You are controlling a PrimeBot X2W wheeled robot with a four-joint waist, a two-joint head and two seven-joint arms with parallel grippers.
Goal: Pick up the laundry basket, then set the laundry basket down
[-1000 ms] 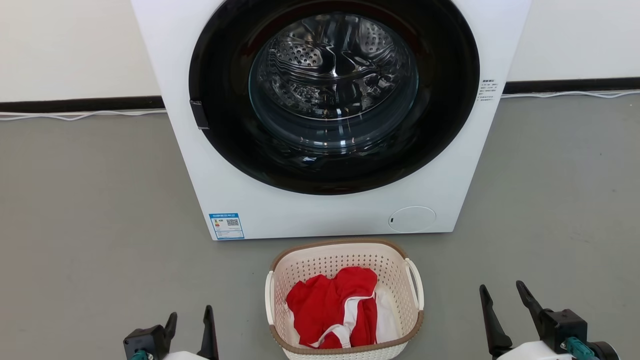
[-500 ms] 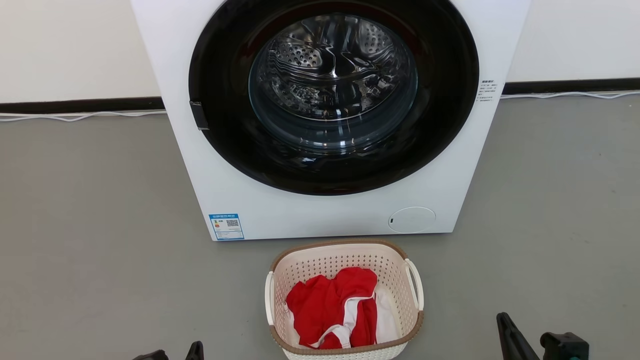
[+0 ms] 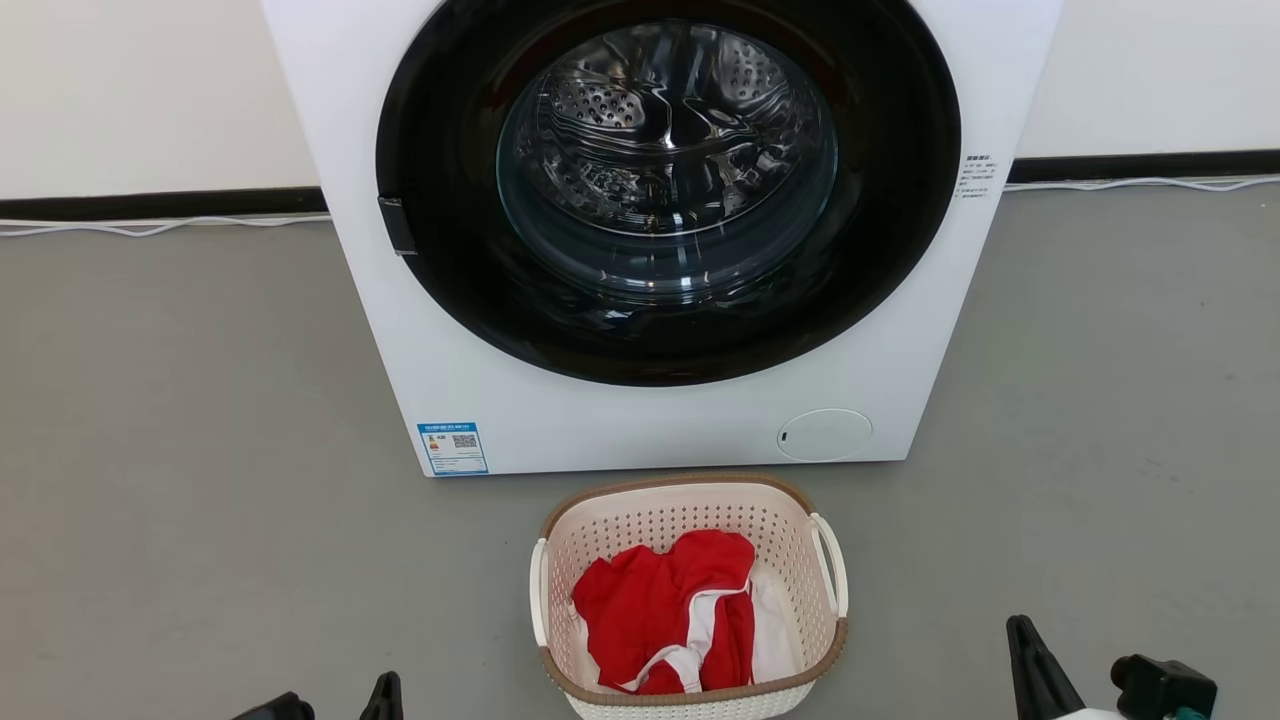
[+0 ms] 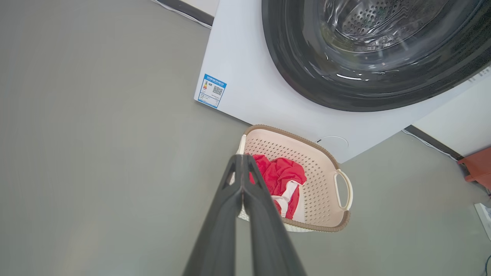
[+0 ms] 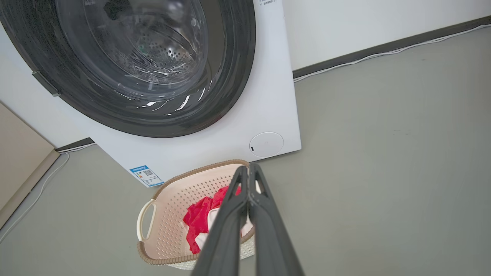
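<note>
1 laundry basket [image 3: 620, 530], 1 washer [image 3: 600, 430] | basket sat on floor [image 3: 200, 450] just before washer, between left jaws and right jaws, touching neither | both clenched tight, holding nothing

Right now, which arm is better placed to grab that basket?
Left, but only slightly: the left pincer sits nearer the laundry basket than the right pincer. Both are shut and clear of it; its two side handles probably call for both arms.
</note>
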